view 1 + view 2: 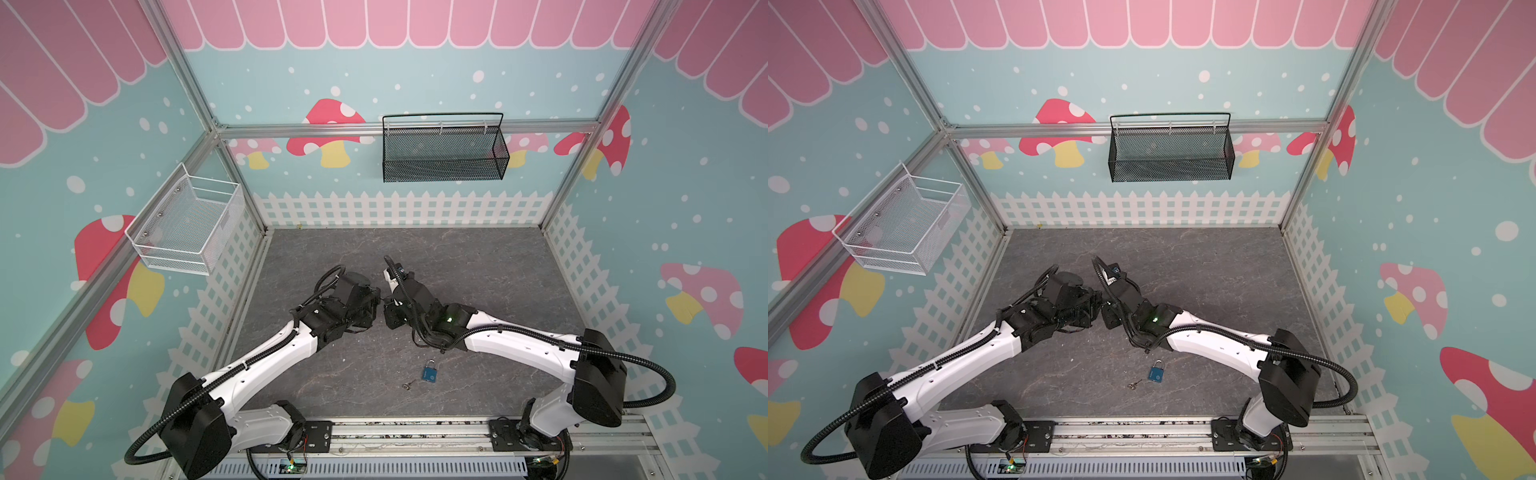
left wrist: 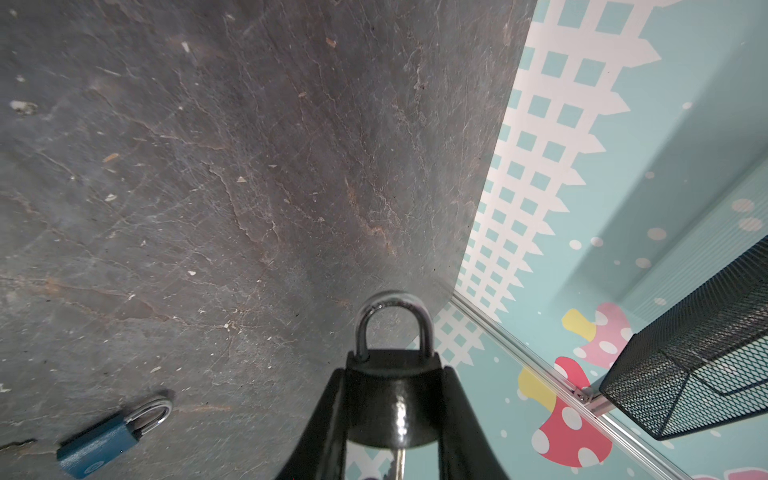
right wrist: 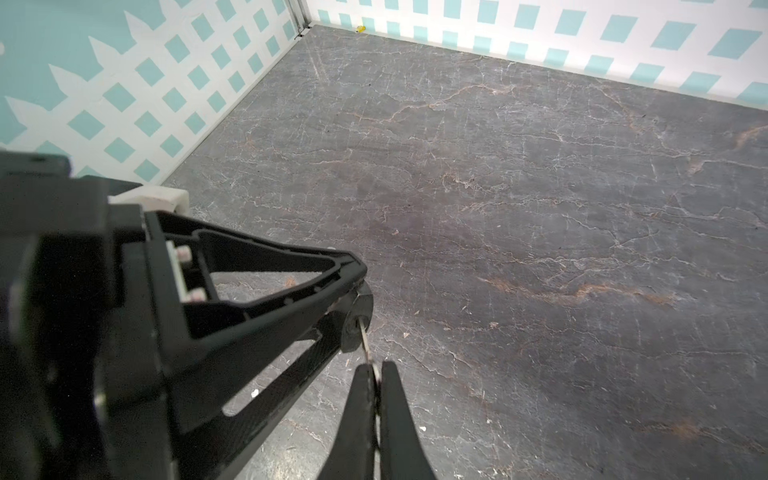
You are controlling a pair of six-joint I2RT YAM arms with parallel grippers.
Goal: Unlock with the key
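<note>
Presently, my holdings at this station:

1. Black padlock (image 2: 390, 399). It is raised above the tabletop (image 1: 478, 266) near mid-cell, with its body clamped between the left fingers (image 2: 328, 419). The silver shackle (image 2: 390, 296) points away from the wrist and both legs sit in the body, so I judge it locked.
2. Key (image 3: 365, 336). The blade is entered in the keyway at the padlock's base. The head is pinched flat by the right fingers (image 3: 359, 403), which are fully closed on it.
3. Blue padlock (image 1: 430, 372). It lies loose on the tabletop nearer the arm bases, with a spare key (image 1: 409, 385) just beside it. Neither is touched.

Hazards I note for the turn not yet made:

- The pinch on the thin key head is small. Torque may make the head slip between the right fingers, so that the wrist rotates and the key does not.
- The padlock's rounded body may swivel in the left fingers under the same torque and absorb the turn.
- If my wrist axis is off the blade's line, the blade may bind, bend, or draw out of the keyway.
- I cannot tell how deep the blade is seated. A shallow seat would jam the turn.
</note>
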